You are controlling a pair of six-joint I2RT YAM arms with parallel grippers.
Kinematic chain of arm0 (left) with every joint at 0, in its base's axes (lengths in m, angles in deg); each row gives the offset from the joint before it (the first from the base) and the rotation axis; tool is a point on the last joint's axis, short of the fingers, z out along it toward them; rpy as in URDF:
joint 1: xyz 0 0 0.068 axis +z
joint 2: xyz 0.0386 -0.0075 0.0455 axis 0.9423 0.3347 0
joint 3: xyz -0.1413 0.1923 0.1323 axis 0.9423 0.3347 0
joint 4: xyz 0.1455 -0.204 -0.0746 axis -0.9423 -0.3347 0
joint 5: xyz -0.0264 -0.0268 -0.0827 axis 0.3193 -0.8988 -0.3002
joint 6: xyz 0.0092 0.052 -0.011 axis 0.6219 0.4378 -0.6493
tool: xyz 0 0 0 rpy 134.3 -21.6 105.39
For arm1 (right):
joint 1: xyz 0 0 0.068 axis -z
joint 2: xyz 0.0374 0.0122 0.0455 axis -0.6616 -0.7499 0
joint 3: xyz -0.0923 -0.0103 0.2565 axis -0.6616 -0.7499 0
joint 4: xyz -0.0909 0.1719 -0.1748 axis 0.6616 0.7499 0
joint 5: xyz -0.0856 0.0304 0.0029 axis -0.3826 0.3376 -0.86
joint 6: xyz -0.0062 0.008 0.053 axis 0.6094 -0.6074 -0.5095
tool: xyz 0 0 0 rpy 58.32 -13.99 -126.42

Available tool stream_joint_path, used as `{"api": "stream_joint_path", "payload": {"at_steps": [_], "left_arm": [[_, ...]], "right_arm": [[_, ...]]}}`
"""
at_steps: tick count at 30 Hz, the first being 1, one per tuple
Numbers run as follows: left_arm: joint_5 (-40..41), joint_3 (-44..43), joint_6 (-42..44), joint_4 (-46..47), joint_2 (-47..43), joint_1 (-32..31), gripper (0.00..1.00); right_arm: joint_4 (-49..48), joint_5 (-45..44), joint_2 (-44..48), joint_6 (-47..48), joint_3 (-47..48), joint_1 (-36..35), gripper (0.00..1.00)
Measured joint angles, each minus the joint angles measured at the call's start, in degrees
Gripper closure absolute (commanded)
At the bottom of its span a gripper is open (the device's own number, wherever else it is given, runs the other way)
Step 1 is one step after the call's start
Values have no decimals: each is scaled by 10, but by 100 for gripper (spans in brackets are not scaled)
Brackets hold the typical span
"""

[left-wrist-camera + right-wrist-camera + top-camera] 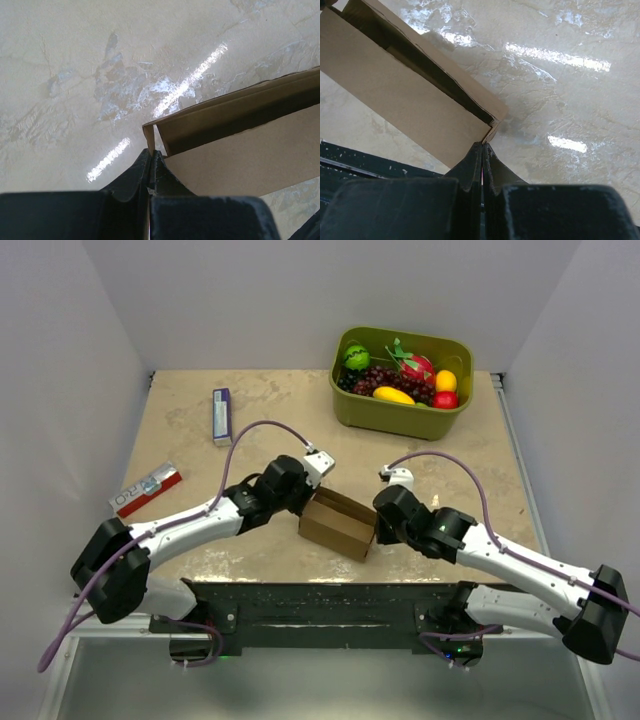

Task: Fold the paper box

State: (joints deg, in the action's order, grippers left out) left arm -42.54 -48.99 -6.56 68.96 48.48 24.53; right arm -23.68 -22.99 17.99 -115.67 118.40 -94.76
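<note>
L claw (151,156) & R claw (482,146) each pinched shut on opposite ends of paper box (338,523). Pull evenly, box square; thin card prob tears.

Things counted
Between the jaws one carton (337,523) is seen; beyond them, one purple box (222,416), one red box (146,489), one bin (402,412).

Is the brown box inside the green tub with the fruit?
No, the brown box is held above the table near the front, well apart from the green tub at the back.
</note>
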Motion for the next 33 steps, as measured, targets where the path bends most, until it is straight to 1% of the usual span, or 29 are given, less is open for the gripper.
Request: {"api": "stream_joint_path", "payload": {"at_steps": [8, 10, 11, 15, 19, 20, 22, 26, 28, 29, 30, 33], "left_arm": [[25, 0, -28, -21, 0, -12, 100], [33, 0, -41, -28, 0, -14, 97], [36, 0, -47, -30, 0, -15, 94], [45, 0, -76, -41, -12, -15, 90], [49, 4, -106, -39, -43, -15, 86], [49, 7, -110, -37, -50, -15, 81], [49, 16, -122, -31, -70, -15, 78], [47, 38, -140, -19, -99, -18, 63], [46, 48, -147, -15, -109, -19, 59], [45, 55, -151, -13, -114, -19, 53], [46, 60, -152, -12, -118, -19, 49], [46, 77, -161, -5, -128, -19, 43]], "right_arm": [[-5, 0, 4, -3, -7, 0, 100], [-8, 0, 10, -3, -8, 0, 100], [-9, 0, 12, -3, -8, 0, 100], [-18, 0, 19, -2, -8, 0, 100], [-26, 2, 19, 3, -9, 0, 100], [-30, 2, 19, 3, -10, 0, 100], [-40, 3, 19, 7, -15, 0, 100], [-59, 6, 24, 11, -30, 0, 100], [-62, 7, 25, 12, -31, 0, 100], [-65, 7, 25, 12, -31, 0, 100], [-66, 9, 25, 12, -32, 0, 100], [-69, 13, 25, 12, -32, 0, 100]]}}
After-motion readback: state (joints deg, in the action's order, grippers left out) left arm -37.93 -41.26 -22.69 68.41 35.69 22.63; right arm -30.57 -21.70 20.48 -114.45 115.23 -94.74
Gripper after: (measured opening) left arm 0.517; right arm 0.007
